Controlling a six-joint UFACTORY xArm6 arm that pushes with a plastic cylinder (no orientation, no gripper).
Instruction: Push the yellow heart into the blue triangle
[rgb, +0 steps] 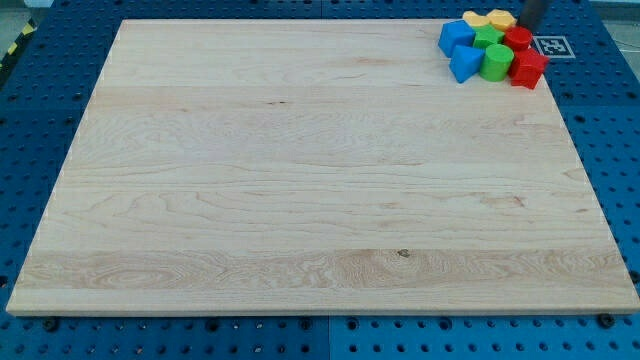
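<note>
All the blocks sit in a tight cluster at the board's top right corner. Two yellow blocks lie at the cluster's top: one on the left (475, 19) and one on the right (502, 18); I cannot tell which is the heart. The blue triangle (464, 65) is at the cluster's lower left, below a second blue block (456, 37). My tip (527, 25) is at the view's top right, just right of the right yellow block and above a red block (517, 40). Most of the rod is cut off by the view's top edge.
Two green blocks (489, 38) (496, 62) sit in the cluster's middle, between the blue blocks and the red blocks. A second red block (527, 69) is at the cluster's lower right. The wooden board (300, 180) lies on a blue pegboard; a marker tag (552, 45) sits beside the corner.
</note>
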